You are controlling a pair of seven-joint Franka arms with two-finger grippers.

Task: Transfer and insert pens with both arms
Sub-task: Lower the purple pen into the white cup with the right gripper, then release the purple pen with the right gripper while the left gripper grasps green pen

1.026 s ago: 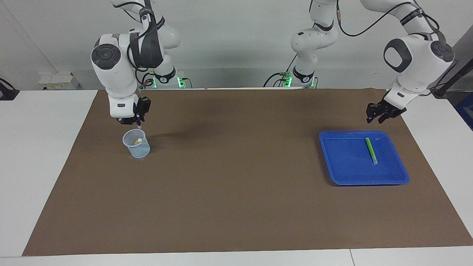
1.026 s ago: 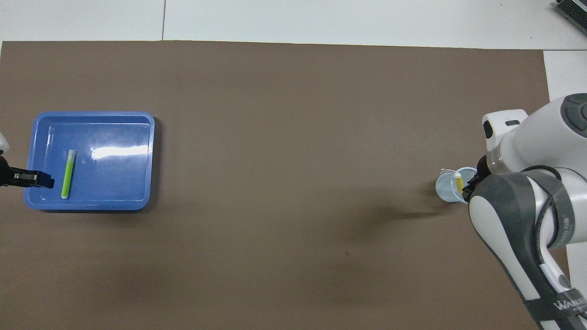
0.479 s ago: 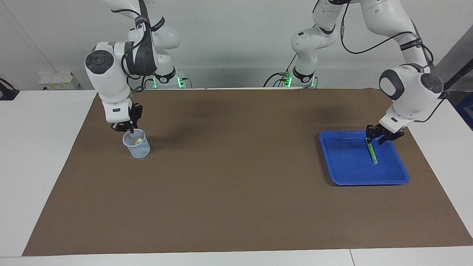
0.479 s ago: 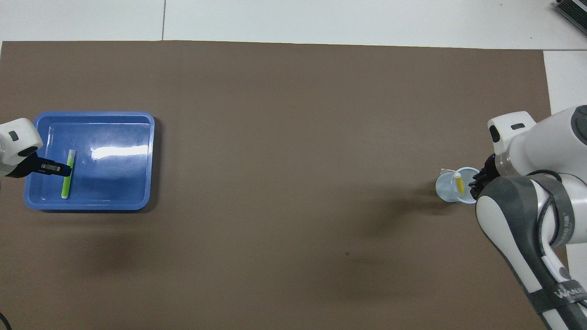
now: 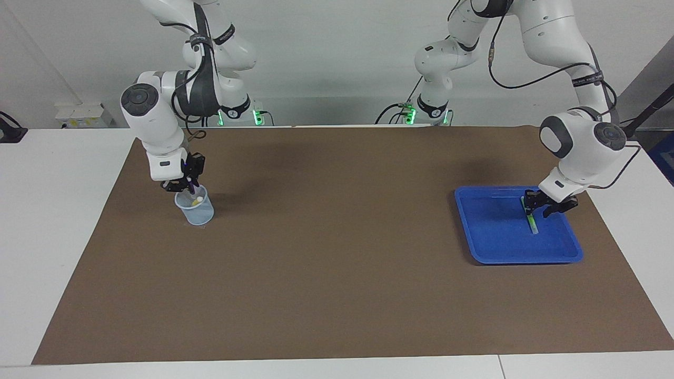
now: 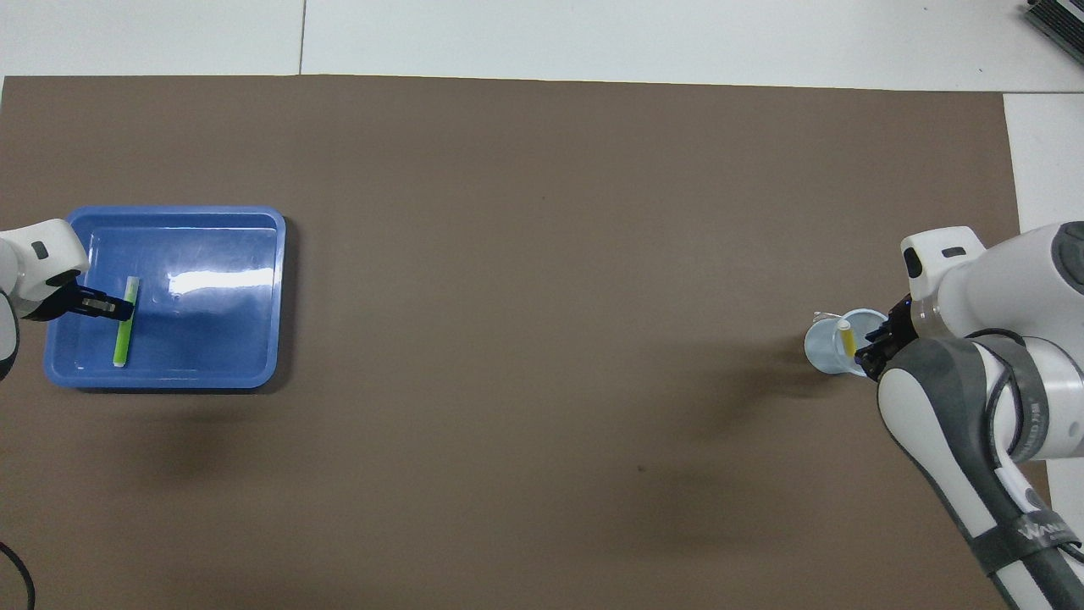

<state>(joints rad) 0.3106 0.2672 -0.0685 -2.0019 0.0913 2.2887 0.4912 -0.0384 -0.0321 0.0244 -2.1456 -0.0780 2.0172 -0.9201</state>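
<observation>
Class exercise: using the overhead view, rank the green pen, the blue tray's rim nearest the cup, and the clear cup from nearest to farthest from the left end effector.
1. Green pen: in the tray, right at the left end effector.
2. Blue tray rim: at the side toward the cup.
3. Clear cup: at the right arm's end of the table.

Opposed high views, shared table [image 5: 337, 363]

White table [image 5: 63, 221] covered mid-span by a brown mat [image 5: 337, 273] with soft shadows, plain pale grey-white wall [image 5: 337, 58] above the robots' end, a small white box [image 5: 81, 115] at the wall, even diffuse lighting.
</observation>
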